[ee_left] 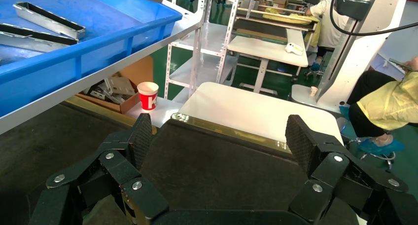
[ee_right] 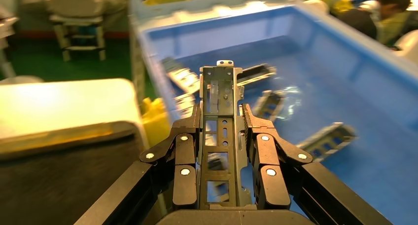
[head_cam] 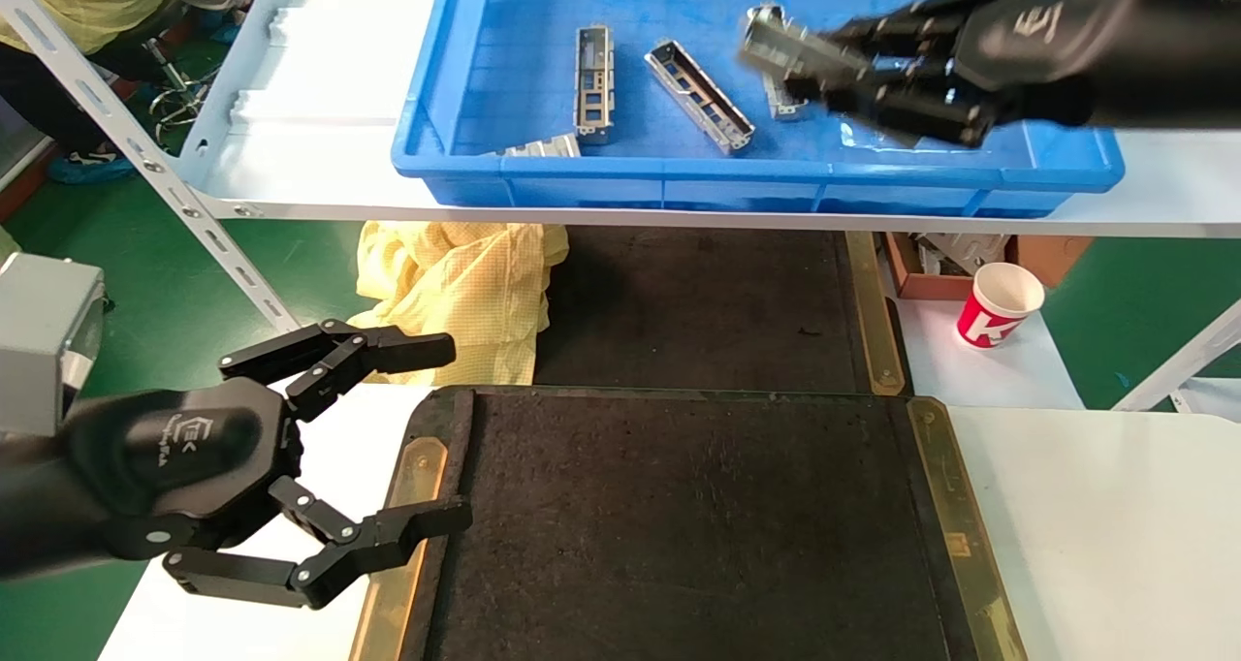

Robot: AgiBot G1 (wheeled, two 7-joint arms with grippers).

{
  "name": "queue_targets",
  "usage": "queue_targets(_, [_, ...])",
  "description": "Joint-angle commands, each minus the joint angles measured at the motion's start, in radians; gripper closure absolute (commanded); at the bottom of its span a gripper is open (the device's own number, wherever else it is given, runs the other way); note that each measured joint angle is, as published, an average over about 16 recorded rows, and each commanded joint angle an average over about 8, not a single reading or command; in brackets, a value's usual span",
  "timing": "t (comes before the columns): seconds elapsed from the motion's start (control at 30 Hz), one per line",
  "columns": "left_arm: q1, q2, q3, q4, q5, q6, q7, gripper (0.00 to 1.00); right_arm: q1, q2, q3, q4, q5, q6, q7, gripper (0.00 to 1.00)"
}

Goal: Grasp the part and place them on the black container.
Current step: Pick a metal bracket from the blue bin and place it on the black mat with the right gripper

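Observation:
My right gripper [head_cam: 824, 70] is shut on a silver-grey part [head_cam: 790, 46] and holds it in the air over the blue bin [head_cam: 776, 172]. In the right wrist view the part [ee_right: 220, 96] sticks out lengthwise between the closed fingers [ee_right: 185, 151] of that gripper [ee_right: 222, 119]. Several more parts [head_cam: 698, 96] lie in the bin. The black container [head_cam: 679, 525] lies on the near table with brass strips [head_cam: 955, 525] along its sides. My left gripper [head_cam: 446, 438] is open and empty at the container's left edge; its own view shows it [ee_left: 222, 136] over the tray [ee_left: 212, 161].
A second black tray [head_cam: 698, 302] lies under the shelf. A yellow cloth [head_cam: 465, 283] lies left of it. A red and white paper cup [head_cam: 999, 304] stands on a white surface at the right, beside a cardboard box [head_cam: 970, 254]. Slanted shelf struts [head_cam: 145, 147] run at the left.

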Motion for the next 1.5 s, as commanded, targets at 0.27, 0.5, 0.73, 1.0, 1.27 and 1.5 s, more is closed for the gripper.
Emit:
queue_targets(0.27, [0.000,0.000,0.000,0.000,0.000,0.000,0.000,0.00,-0.073,-0.009,-0.052,0.058,0.045,-0.040,-0.026,1.00])
queue_targets(0.5, [0.000,0.000,0.000,0.000,0.000,0.000,0.000,0.00,-0.158,-0.050,-0.106,0.113,0.087,-0.035,-0.106,1.00])
queue_targets(0.73, [0.000,0.000,0.000,0.000,0.000,0.000,0.000,0.00,-0.223,-0.122,-0.165,0.112,0.088,-0.014,-0.208,1.00])
queue_targets(1.0, [0.000,0.000,0.000,0.000,0.000,0.000,0.000,0.00,-0.284,-0.237,-0.181,0.011,0.075,0.097,-0.349,1.00])
queue_targets(1.27, [0.000,0.000,0.000,0.000,0.000,0.000,0.000,0.00,-0.342,-0.341,-0.186,-0.064,0.065,0.245,-0.472,1.00])
queue_targets(1.5, [0.000,0.000,0.000,0.000,0.000,0.000,0.000,0.00,-0.422,-0.368,-0.201,0.012,0.089,0.401,-0.488,1.00])
